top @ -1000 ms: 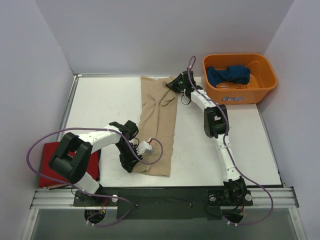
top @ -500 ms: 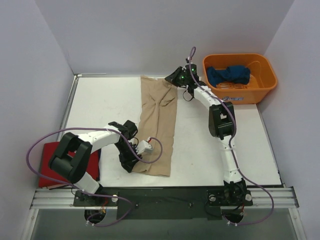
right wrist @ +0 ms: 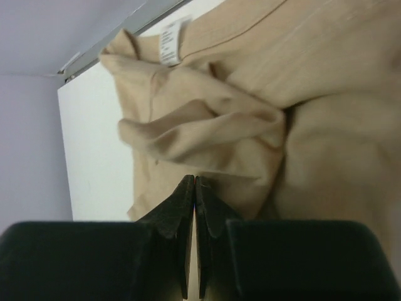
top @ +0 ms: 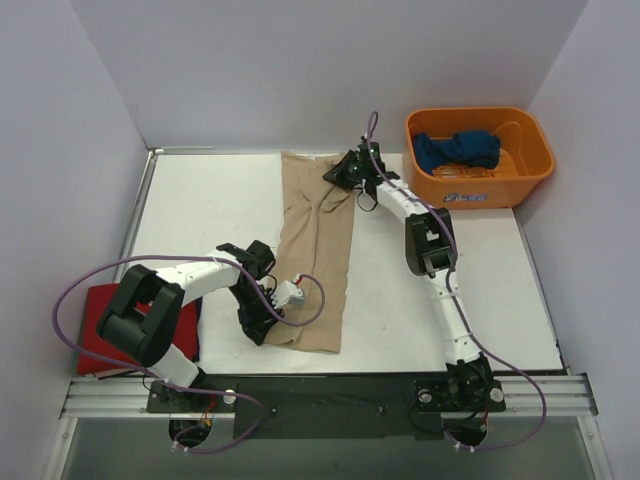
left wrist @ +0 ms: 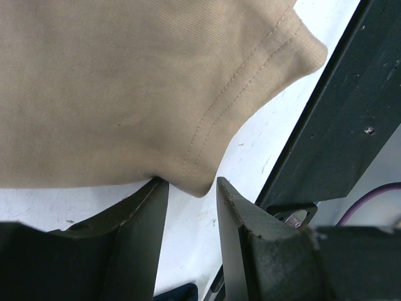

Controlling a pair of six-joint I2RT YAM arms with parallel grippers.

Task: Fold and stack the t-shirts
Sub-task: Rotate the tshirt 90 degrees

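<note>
The black right gripper has its fingers pressed together, tips touching a bunched fold of the soft tan cotton t-shirt; its white sewn label lies near the white worktop

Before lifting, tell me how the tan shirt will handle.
Likely floppy: the tan shirt bunches into soft folds near its collar, so it should sag if lifted. Probably light: its thin hem lies flat at the left gripper. Pushed, it would likely wrinkle, not slide.
</note>
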